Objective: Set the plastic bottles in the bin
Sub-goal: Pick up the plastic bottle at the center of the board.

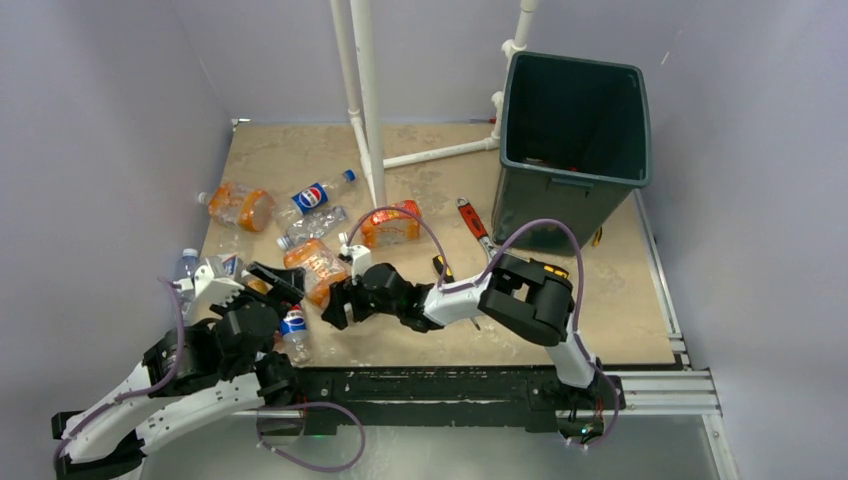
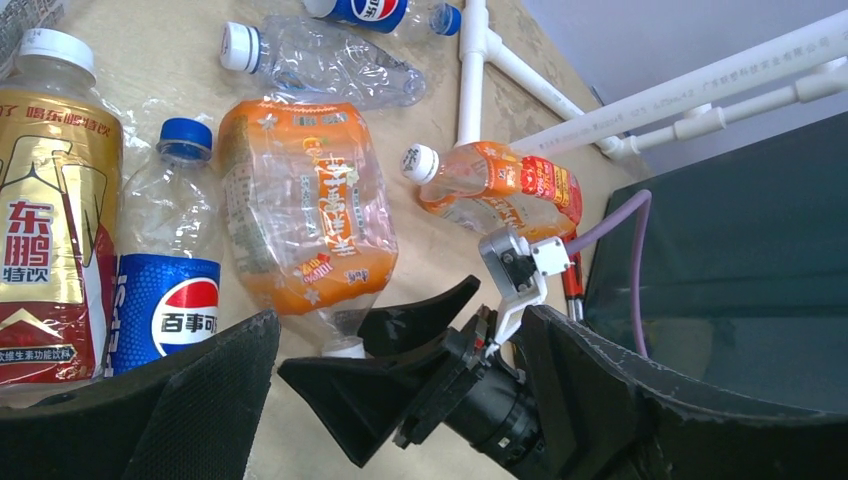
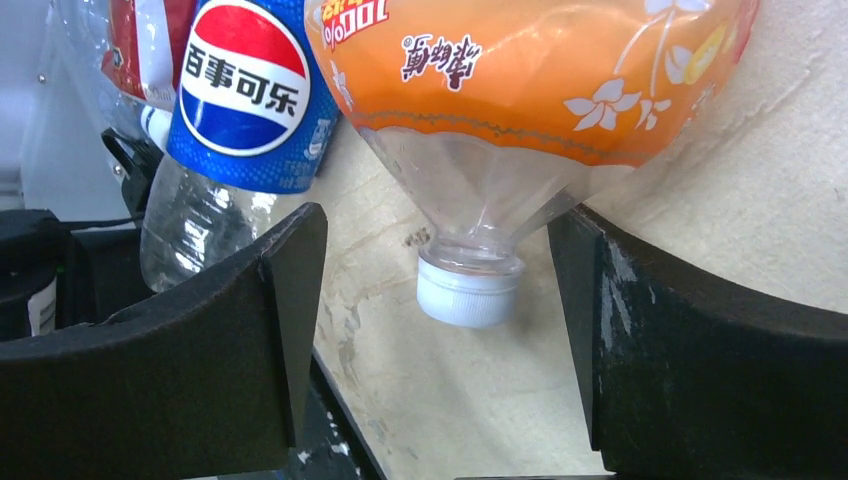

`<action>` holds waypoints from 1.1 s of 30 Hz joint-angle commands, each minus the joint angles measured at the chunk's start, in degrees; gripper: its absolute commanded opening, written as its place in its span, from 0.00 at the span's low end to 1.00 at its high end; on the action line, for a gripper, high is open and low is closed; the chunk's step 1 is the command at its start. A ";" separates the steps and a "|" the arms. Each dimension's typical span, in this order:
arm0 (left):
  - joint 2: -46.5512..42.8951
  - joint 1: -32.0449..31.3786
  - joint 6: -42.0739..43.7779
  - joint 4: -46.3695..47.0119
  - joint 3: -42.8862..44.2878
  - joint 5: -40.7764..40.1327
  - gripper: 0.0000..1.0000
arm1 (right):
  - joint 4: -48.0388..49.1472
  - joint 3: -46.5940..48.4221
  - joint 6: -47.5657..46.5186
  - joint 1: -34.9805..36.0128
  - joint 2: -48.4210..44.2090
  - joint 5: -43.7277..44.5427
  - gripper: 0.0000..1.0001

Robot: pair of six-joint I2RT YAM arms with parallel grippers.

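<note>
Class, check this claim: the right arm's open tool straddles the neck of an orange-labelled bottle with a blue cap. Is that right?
Not quite: the cap is white, not blue, as the right wrist view shows. Otherwise correct: the right tool is open, straddling the neck of the orange-labelled bottle.

glossy clear plastic bottles (image 2: 305,215), matt bin (image 1: 572,125)

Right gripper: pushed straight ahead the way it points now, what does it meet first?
The white cap and neck of the orange-labelled bottle, centred between the open fingers of the right gripper. Depth is unclear, but nothing shows in between; the Pepsi bottle lies off to one side.
</note>
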 commanded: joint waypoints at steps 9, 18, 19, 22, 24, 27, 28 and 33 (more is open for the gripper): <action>-1.50 -0.05 -1.16 -0.72 1.22 0.03 0.88 | -0.54 0.30 0.70 0.32 3.10 1.29 0.48; -1.58 -0.05 -1.10 -0.02 1.17 0.32 0.88 | 2.15 -9.00 -4.11 0.40 -5.03 -0.97 0.01; -1.59 -0.05 -1.07 0.00 1.21 0.38 0.88 | 1.85 -10.15 -5.07 0.41 -6.48 -1.22 0.00; -1.66 -0.05 -1.04 -0.19 1.29 0.38 0.87 | -0.56 -13.43 -8.51 0.45 -11.25 -1.78 0.00; -1.76 -0.07 -0.83 -0.50 1.78 -0.12 0.87 | -3.16 -15.49 -11.25 0.41 -15.12 -1.90 0.00; -2.17 -0.06 -0.36 -1.34 3.52 -1.71 0.87 | -8.54 -17.40 -15.03 0.50 -21.51 -0.91 0.00; -2.28 -0.05 0.13 -1.40 4.61 -2.50 0.87 | -10.87 -17.93 -16.59 0.51 -23.60 -0.27 0.00; -1.66 -0.05 4.66 -1.18 11.52 -6.13 0.87 | -19.93 -17.45 -20.75 0.50 -32.48 1.40 0.00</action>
